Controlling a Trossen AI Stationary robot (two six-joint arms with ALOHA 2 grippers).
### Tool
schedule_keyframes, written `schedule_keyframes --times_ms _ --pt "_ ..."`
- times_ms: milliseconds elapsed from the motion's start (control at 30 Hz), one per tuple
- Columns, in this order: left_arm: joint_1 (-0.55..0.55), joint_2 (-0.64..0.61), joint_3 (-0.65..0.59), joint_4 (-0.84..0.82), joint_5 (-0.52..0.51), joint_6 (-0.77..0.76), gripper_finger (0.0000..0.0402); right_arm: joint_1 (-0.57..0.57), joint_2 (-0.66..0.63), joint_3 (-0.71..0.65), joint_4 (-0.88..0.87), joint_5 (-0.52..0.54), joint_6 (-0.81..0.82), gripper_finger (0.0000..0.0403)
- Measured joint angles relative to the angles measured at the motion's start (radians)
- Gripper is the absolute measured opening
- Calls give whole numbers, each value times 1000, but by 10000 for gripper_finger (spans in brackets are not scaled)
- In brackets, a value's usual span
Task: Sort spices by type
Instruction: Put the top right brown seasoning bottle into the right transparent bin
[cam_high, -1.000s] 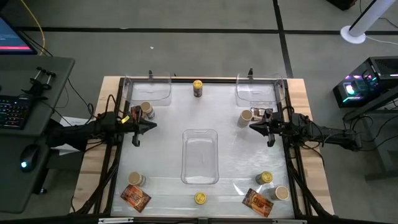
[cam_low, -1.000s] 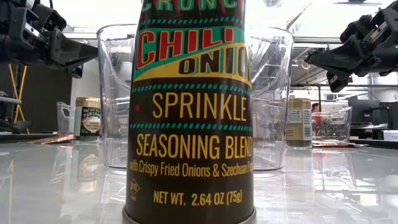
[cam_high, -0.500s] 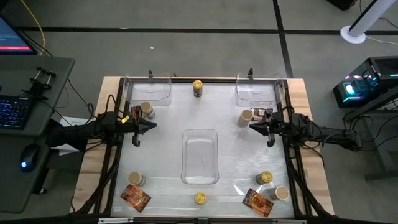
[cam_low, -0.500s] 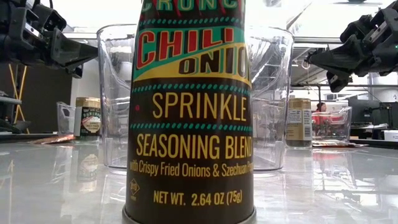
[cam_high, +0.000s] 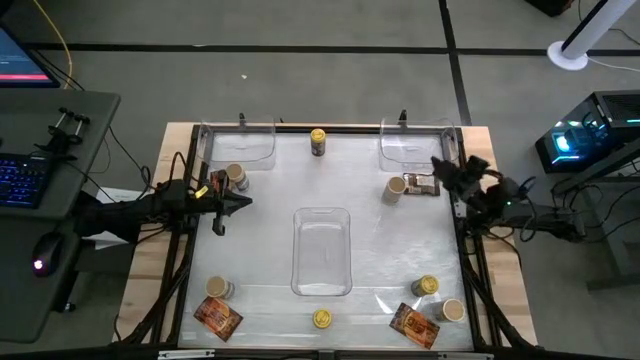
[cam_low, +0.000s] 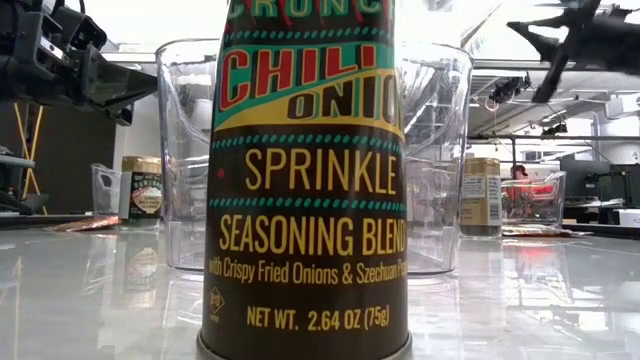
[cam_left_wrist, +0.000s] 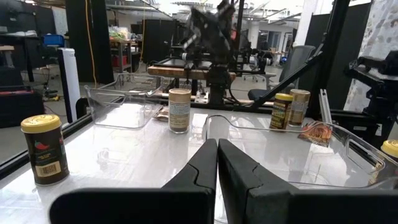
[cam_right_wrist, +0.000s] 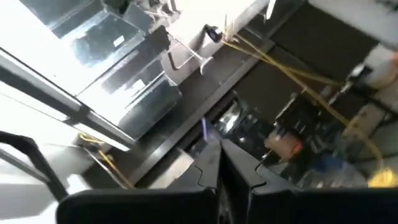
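Dark fingers pressed together, empty: that's the left hand (cam_high: 236, 202) hovering over the tabletop's (cam_high: 370, 250) left side, just below a beige-lidded jar (cam_high: 238, 177) in the high view. Right hand (cam_high: 438, 165) is up near the far right tray (cam_high: 412, 150), tilted away, fingers likewise closed on nothing in its wrist view. Just beside it stands a jar (cam_high: 394, 188). Centre stage sits a clear empty tray (cam_high: 321, 250). Along the near edge: a foil packet (cam_high: 217, 317) and jar (cam_high: 218, 289) at left, a yellow-lidded jar (cam_high: 322, 319) in the middle, another packet (cam_high: 414, 324) and two jars (cam_high: 426, 287) at right. One more yellow-lidded jar (cam_high: 318, 141) stands at the far edge.
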Motion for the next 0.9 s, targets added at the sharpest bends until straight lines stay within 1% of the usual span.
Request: schedule_keyframes --times_ms 67,167,233,333,400,467,533,633,700,767,900 --pt "0 0 0 0 0 0 3 0 63 82 -86 -1 -68 6" --pt "0 0 0 0 0 0 3 -3 186 257 -386 -1 -177 29" --pt "0 0 0 0 0 0 3 -14 287 380 -603 -1 -230 58" --pt "0 0 0 0 0 0 3 -39 450 552 -873 24 -256 117" --pt "0 0 0 0 0 0 3 -56 559 666 -1032 62 -229 162" --pt "0 0 0 0 0 0 3 -74 663 773 -1192 89 -167 207" --pt "0 0 0 0 0 0 3 -90 763 874 -1334 99 -109 251" --pt "0 0 0 0 0 0 3 -108 914 1004 -1522 99 -32 304" --pt "0 0 0 0 0 0 3 -120 1013 1081 -1624 96 11 327" --pt "0 0 0 0 0 0 3 -125 1100 1141 -1706 52 80 343" --pt "0 0 0 0 0 0 3 -122 1243 1196 -1783 -52 106 354"
